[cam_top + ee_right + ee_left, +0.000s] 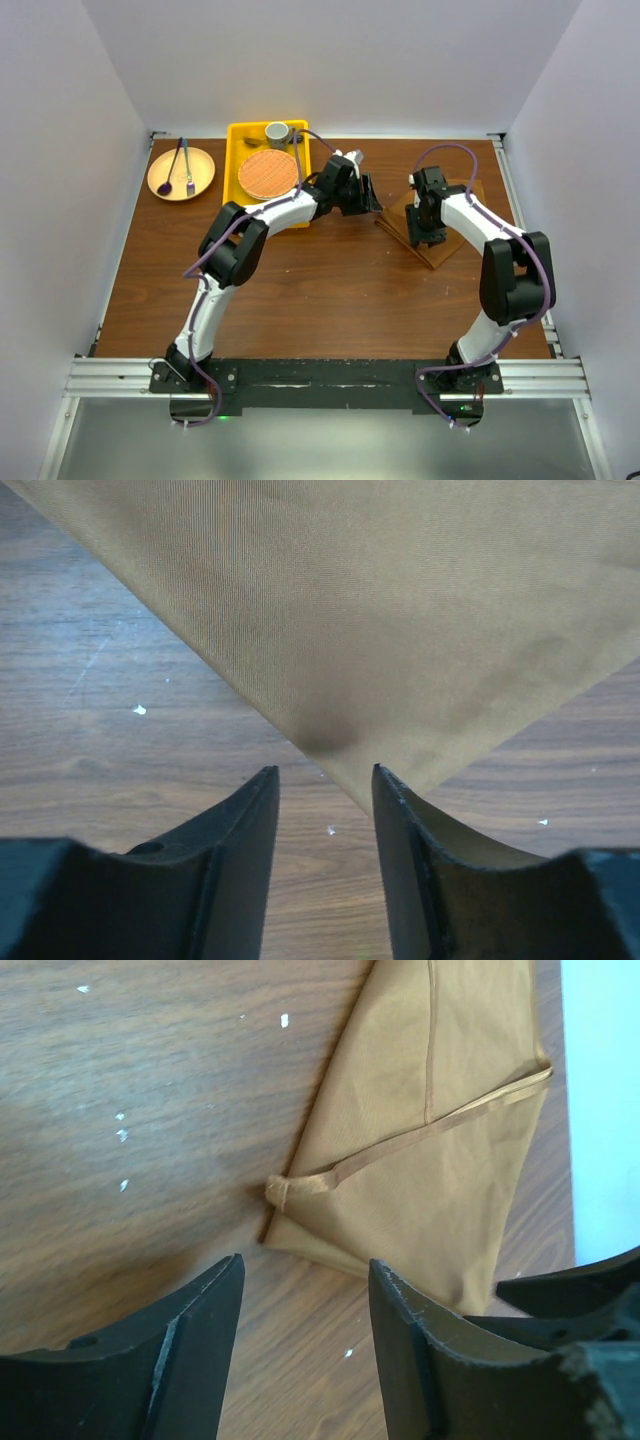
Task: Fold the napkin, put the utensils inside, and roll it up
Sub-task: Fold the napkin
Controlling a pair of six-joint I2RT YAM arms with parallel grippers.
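The rust-brown napkin (442,252) lies folded on the table at the right, a layered shape with hemmed edges in the left wrist view (440,1110). My left gripper (374,197) is open and empty; in its wrist view the gripper (305,1265) sits just short of the napkin's left corner. My right gripper (425,235) is over the napkin. In its wrist view the gripper (324,770) is open, and a corner of the cloth (400,630) reaches the tip of the right finger. I cannot make out the cream spoon.
A yellow tray (235,160) at the back holds a round orange woven mat (268,174) and a grey cup (277,133). A tan plate (200,165) at the back left carries a purple spoon (164,186) and a dark fork. White walls surround the table.
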